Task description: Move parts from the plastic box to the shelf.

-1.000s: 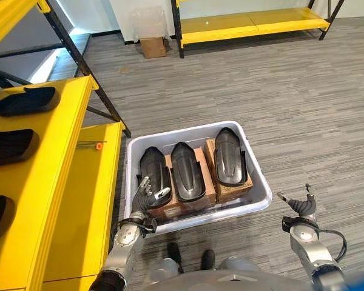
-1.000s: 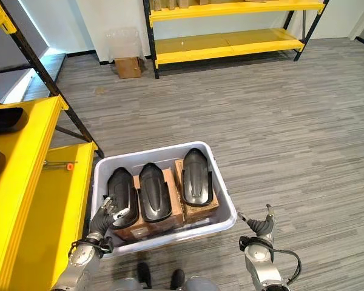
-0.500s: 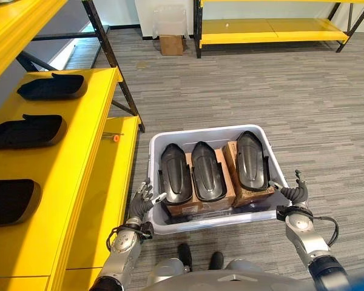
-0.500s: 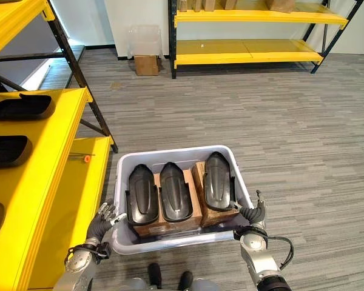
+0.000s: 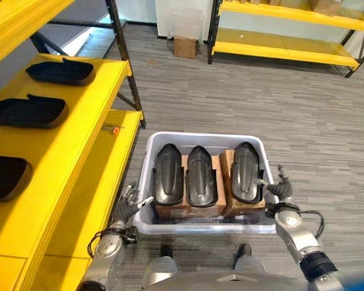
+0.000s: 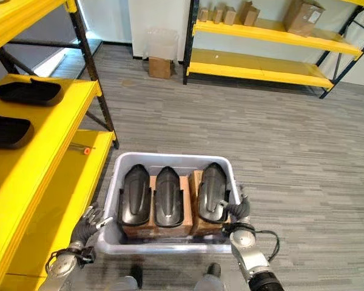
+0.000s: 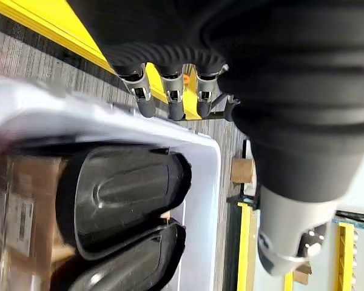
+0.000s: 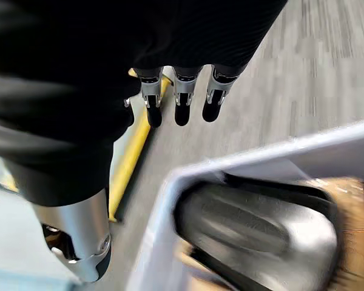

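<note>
My left hand (image 5: 128,207) and right hand (image 5: 279,189) flank the plastic box (image 5: 201,227), fingers loosely spread, holding nothing. Three glossy black moulded parts (image 5: 201,176) remain in the box, resting on cardboard blocks (image 5: 223,209). Three similar black parts (image 5: 28,113) already sit on the yellow shelf (image 5: 60,157). Roughly halfway, I'd judge.

The plastic box (image 5: 147,159) sits low in the middle, and three black parts (image 5: 201,175) fill it side by side. Its top is open. The left hand (image 5: 126,208) and right hand (image 5: 279,189) wait by its sides with fingers loose. The yellow shelf (image 5: 79,130) stands close on the left. Bare floor (image 5: 315,127) spreads on the right.
</note>
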### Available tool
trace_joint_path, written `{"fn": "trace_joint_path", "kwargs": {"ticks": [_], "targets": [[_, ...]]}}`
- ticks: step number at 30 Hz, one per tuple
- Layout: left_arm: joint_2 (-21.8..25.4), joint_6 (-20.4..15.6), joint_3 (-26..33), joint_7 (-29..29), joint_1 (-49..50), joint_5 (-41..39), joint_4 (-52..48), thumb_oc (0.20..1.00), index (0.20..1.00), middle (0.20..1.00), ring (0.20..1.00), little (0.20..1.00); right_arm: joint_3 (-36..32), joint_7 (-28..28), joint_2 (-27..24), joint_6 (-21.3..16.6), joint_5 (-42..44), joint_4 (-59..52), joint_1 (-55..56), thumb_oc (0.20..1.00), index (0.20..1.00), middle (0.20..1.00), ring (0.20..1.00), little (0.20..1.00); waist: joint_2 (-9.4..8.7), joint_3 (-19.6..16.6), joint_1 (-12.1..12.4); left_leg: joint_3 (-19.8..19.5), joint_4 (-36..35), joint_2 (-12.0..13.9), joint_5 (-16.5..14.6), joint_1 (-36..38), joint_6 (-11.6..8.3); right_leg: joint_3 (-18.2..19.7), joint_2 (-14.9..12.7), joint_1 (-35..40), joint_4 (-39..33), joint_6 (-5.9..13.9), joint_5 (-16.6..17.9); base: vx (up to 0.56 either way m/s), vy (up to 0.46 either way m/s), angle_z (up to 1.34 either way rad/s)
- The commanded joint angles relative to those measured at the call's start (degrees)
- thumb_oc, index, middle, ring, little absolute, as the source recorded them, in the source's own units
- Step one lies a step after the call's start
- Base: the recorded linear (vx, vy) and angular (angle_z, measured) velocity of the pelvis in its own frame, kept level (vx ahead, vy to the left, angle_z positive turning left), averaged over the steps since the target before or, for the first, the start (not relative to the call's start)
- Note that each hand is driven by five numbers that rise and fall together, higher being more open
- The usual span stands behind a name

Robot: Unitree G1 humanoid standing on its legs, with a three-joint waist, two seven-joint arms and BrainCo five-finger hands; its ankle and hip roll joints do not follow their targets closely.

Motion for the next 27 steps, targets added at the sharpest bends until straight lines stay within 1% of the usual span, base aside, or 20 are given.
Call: {"fn": "trace_joint_path", "kwargs": {"ticks": [1,2,5,6,7,10,13,15,16,17,18,19,20,21,22,23,24,25,26,27], "targets": [[-3.0,-2.7,-1.3,-1.1,-3.6,0.4,-2.8,1.000,1.000,1.000,1.000,1.000,-2.4,1.4,-3.8,-0.8,0.0,-1.9,-4.7,1.000,1.000,1.000,1.000,1.000,2.47,-0.3,-0.6,0.8,-0.8,1.4,-0.1,-0.5,1.25,1.7,4.0,1.6,3.7,-0.24,-3.3,0.06,-0.132,-0.14],[-3.5,-2.6,-1.5,-1.3,-3.3,0.9,-3.0,1.000,1.000,1.000,1.000,1.000,-2.2,1.6,-4.1,-0.1,0.1,-1.9,-5.1,1.000,1.000,1.000,1.000,1.000,2.43,-0.7,-0.5,0.7,-1.0,1.5,0.1,-0.6,0.96,1.6,4.5,2.0,3.2,-0.75,-3.8,0.05,-0.106,0.01],[-4.4,-2.7,-2.2,-2.3,-3.1,1.3,-3.2,1.000,1.000,1.000,1.000,1.000,-1.6,2.4,-4.8,0.1,0.0,-1.7,-5.7,1.000,1.000,1.000,1.000,1.000,2.42,-1.2,-0.5,0.5,-1.1,2.0,0.8,-1.0,0.26,1.7,5.4,2.7,2.6,-1.73,-4.5,0.04,-0.063,-0.06],[-4.9,-2.6,-2.9,-3.1,-3.2,1.1,-3.5,1.000,1.000,1.000,1.000,1.000,-1.4,3.8,-5.2,0.8,-0.6,-2.3,-5.8,1.000,1.000,1.000,1.000,1.000,2.52,-1.5,-0.8,0.5,-0.9,2.4,1.1,-1.3,-0.24,1.7,5.9,3.2,2.6,-2.45,-5.3,0.06,-0.060,0.00],[-5.2,-2.5,-3.2,-3.3,-3.8,1.0,-3.2,1.000,1.000,1.000,1.000,1.000,-1.0,4.0,-5.2,1.3,-0.6,-2.1,-6.0,1.000,1.000,1.000,1.000,1.000,2.58,-1.7,-1.0,0.5,-0.8,2.5,1.2,-1.4,-0.35,1.8,6.2,3.5,2.6,-2.79,-5.6,0.06,-0.053,0.03],[-5.5,-2.4,-3.7,-3.4,-4.9,1.5,-2.4,1.000,1.000,1.000,1.000,1.000,0.0,4.4,-4.8,1.7,-0.5,-1.7,-5.8,1.000,1.000,1.000,1.000,1.000,2.54,-2.2,-1.5,0.5,-0.8,2.4,1.0,-1.0,-0.25,2.1,6.5,3.8,3.0,-3.03,-6.0,0.07,-0.064,0.01],[-5.1,-1.4,-4.3,-1.8,-5.9,1.6,-2.4,1.000,1.000,1.000,1.000,1.000,0.8,4.6,-3.9,3.2,-0.1,-0.7,-5.6,1.000,1.000,1.000,1.000,1.000,2.73,-2.5,-2.2,0.7,-0.4,1.9,0.5,-0.4,0.20,2.8,6.7,3.9,4.3,-3.39,-6.9,0.08,-0.110,0.00],[-4.9,-1.3,-4.2,-1.1,-6.2,2.0,-2.1,1.000,1.000,1.000,1.000,1.000,1.0,4.5,-3.6,3.3,0.2,0.1,-5.6,1.000,1.000,1.000,1.000,1.000,2.87,-2.5,-2.4,0.8,0.3,1.5,-0.1,-0.3,0.47,3.1,6.9,3.9,5.0,-3.55,-7.5,0.06,-0.153,0.01],[-4.3,-1.0,-4.2,0.0,-6.4,2.6,-2.3,1.000,1.000,1.000,1.000,1.000,1.1,4.3,-3.4,2.4,0.0,1.0,-5.9,1.000,1.000,1.000,1.000,1.000,3.06,-2.2,-2.6,0.7,2.2,1.0,-1.0,-0.8,0.79,3.3,7.0,3.7,6.1,-3.94,-8.3,0.02,-0.237,-0.01],[-3.3,-1.1,-3.8,0.4,-6.3,1.4,-2.7,1.000,1.000,1.000,1.000,1.000,1.0,3.9,-3.9,1.4,-0.4,1.1,-6.7,1.000,1.000,1.000,1.000,1.000,3.18,-1.2,-2.6,1.5,8.6,0.1,-3.2,-2.9,1.41,3.1,6.9,3.4,7.7,-5.02,-9.3,0.00,-0.211,-0.02],[-3.3,-1.2,-3.7,0.3,-6.3,1.4,-2.7,1.000,1.000,1.000,1.000,1.000,1.0,3.8,-4.0,1.4,-0.4,1.1,-6.8,1.000,1.000,1.000,1.000,1.000,3.15,-1.2,-2.6,1.6,9.6,0.2,-3.5,-3.4,1.37,3.1,6.8,3.3,7.8,-5.13,-9.3,-0.08,-0.158,0.03],[-3.1,-1.6,-3.4,0.2,-6.3,1.6,-2.9,1.000,1.000,1.000,1.000,1.000,1.1,3.1,-4.5,0.9,-0.6,0.8,-7.2,1.000,1.000,1.000,1.000,1.000,2.91,-0.3,-2.2,0.8,16.2,0.5,-3.7,-6.8,0.87,3.6,6.7,3.5,7.8,-5.77,-9.3,-0.12,-0.071,0.04],[-3.0,-1.8,-3.1,0.2,-6.4,0.8,-3.3,1.000,1.000,1.000,1.000,1.000,1.4,3.0,-5.1,-0.2,-0.8,0.8,-8.1,1.000,1.000,1.000,1.000,1.000,2.96,1.1,-1.3,-2.8,22.6,0.9,-2.1,-11.4,-0.18,5.1,6.8,3.6,7.9,-6.46,-9.5,-0.13,-0.047,0.08],[-3.0,-1.8,-2.8,0.1,-6.4,0.6,-3.4,1.000,1.000,1.000,1.000,1.000,1.5,3.0,-5.3,-0.4,-0.7,0.9,-8.6,1.000,1.000,1.000,1.000,1.000,3.15,1.7,-1.1,-4.2,24.0,1.8,-0.9,-12.7,-0.79,5.7,6.8,3.5,8.1,-6.57,-9.5,-0.09,0.055,0.11],[-3.3,-1.6,-2.2,0.0,-6.4,0.6,-3.3,1.000,1.000,1.000,1.000,1.000,1.7,2.7,-5.5,-0.4,-0.2,0.8,-9.1,1.000,1.000,1.000,1.000,1.000,3.45,2.0,-1.0,-5.1,23.1,3.3,0.6,-13.2,-1.39,6.3,6.6,3.0,8.4,-6.47,-9.5,-0.02,0.253,-0.19],[-3.9,-1.0,-1.4,-1.0,-5.9,0.4,-3.3,1.000,1.000,1.000,1.000,1.000,1.5,2.6,-5.6,-0.2,0.1,0.2,-9.2,1.000,1.000,1.000,1.000,1.000,3.96,1.6,-1.3,-4.6,18.0,6.0,1.7,-11.3,-1.64,6.5,6.1,2.2,9.0,-6.00,-9.7,0.05,0.556,-0.24],[-4.6,-0.6,-1.6,-1.5,-5.1,1.2,-3.9,1.000,1.000,1.000,1.000,1.000,1.7,2.8,-5.6,-0.7,0.6,-0.3,-9.3,1.000,1.000,1.000,1.000,1.000,5.21,1.5,-1.4,-7.5,13.8,8.8,5.9,-9.9,-2.38,7.6,5.2,1.0,10.8,-5.67,-10.3,0.08,0.976,-0.49],[-4.2,0.1,-2.7,-1.6,-5.5,0.9,-3.6,1.000,1.000,1.000,1.000,1.000,1.0,3.0,-4.7,0.9,2.5,-1.8,-8.6,1.000,1.000,1.000,1.000,1.000,6.13,1.5,-2.9,-4.2,8.3,8.3,1.3,-5.5,-2.01,6.8,1.7,-1.7,13.2,-3.12,-9.3,0.04,0.881,-0.27],[-3.7,-0.1,-3.3,-1.5,-5.9,0.6,-4.2,1.000,1.000,1.000,1.000,1.000,0.7,2.9,-4.3,0.5,2.6,-3.0,-7.6,1.000,1.000,1.000,1.000,1.000,6.04,1.8,-3.1,-3.5,8.4,8.0,0.9,-6.0,-1.97,7.1,0.7,-2.6,12.6,-1.99,-7.9,-0.10,0.629,-0.56],[-2.8,0.1,-3.8,-0.8,-6.7,-0.3,-5.2,1.000,1.000,1.000,1.000,1.000,0.6,2.9,-4.0,-0.6,1.8,-3.7,-7.6,1.000,1.000,1.000,1.000,1.000,5.84,2.6,-3.1,-3.3,8.4,7.8,0.6,-7.1,-1.91,7.5,-0.2,-4.0,11.8,-0.84,-6.3,-0.19,0.188,-0.32]]}}
